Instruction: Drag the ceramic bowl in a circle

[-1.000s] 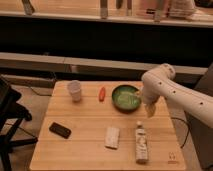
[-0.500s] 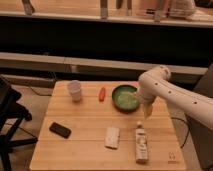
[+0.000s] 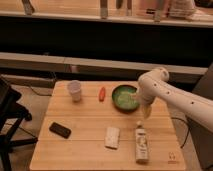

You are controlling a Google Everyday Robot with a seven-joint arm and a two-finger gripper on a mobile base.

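Note:
The ceramic bowl is a round shallow green bowl with a darker rim, standing at the back right of the wooden table. My white arm comes in from the right and bends down at the bowl's right side. My gripper hangs at the bowl's right rim, just in front of it. Whether it touches the rim is not clear.
A small white cup stands at the back left. A red-orange object lies left of the bowl. A black phone lies front left, a pale flat packet in the middle front, a bottle front right. A dark chair stands left of the table.
The arm has shifted slightly left toward the bowl's right side. The bowl has not visibly moved.

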